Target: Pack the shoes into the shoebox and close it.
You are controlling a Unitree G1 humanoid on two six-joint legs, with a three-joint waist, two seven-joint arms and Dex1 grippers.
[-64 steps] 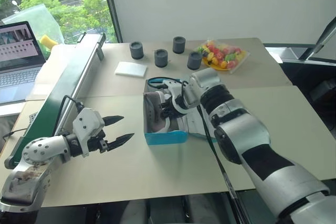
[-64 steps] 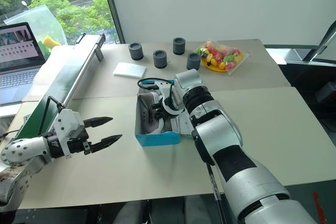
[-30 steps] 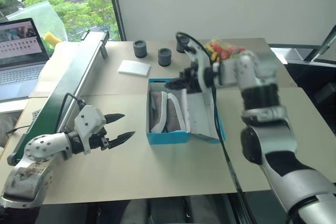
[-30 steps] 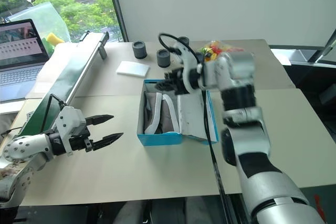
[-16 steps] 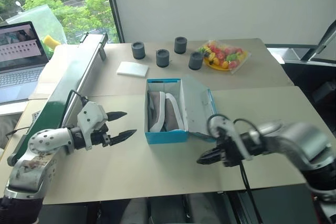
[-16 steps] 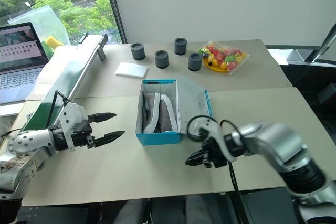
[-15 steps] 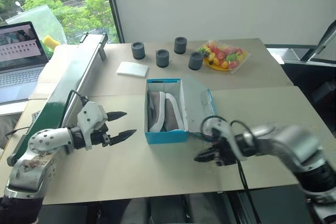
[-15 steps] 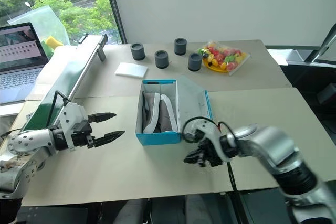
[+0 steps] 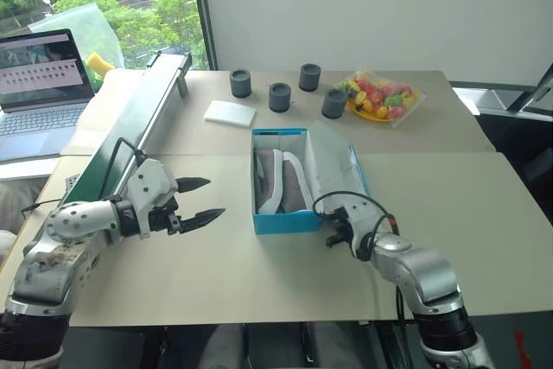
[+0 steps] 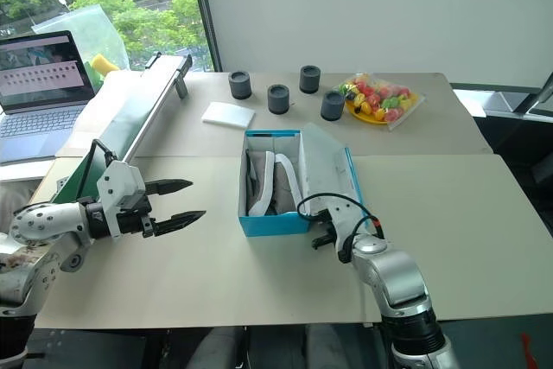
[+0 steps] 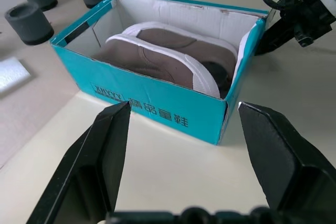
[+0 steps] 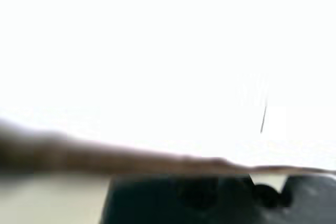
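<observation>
Beside the shoebox (image 9: 282,218), at its open lid (image 9: 333,168), you have the right gripper (image 9: 335,236) closed on the lid's edge; the left gripper (image 9: 200,200) stands open, farther off.

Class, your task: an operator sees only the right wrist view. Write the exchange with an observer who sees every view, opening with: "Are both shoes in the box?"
Observer: Yes, both shoes lie side by side inside the shoebox.
Operator: Is it closed?
Observer: No, the lid stands open, leaning to the robot's right.
Operator: Where are the grippers?
Observer: The right gripper, shut, sits by the box's near right corner; the left gripper hangs open, apart from the box's left side.
</observation>
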